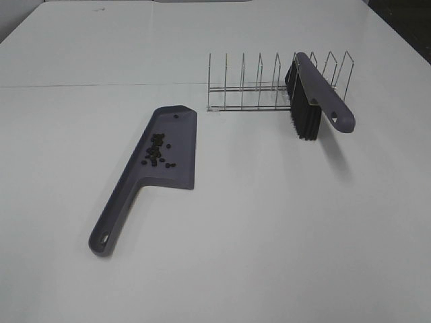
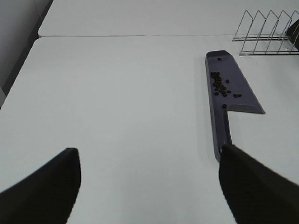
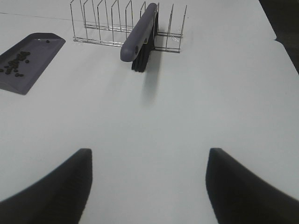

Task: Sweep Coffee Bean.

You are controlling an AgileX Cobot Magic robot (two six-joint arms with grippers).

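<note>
exterior high: coffee bean [image 1: 156, 150] heap in dustpan [image 1: 176, 171]; both pincers [image 2: 149, 186] [image 3: 148, 186] released, empty; no writing legible.

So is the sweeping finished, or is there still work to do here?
It looks finished. The coffee beans all lie in the grey-purple dustpan, with none visible on the white table. The brush rests in the wire rack. Nothing is in hand: the left gripper and right gripper are both open and empty. What might remain is emptying the dustpan, which lies flat on the table.
</note>
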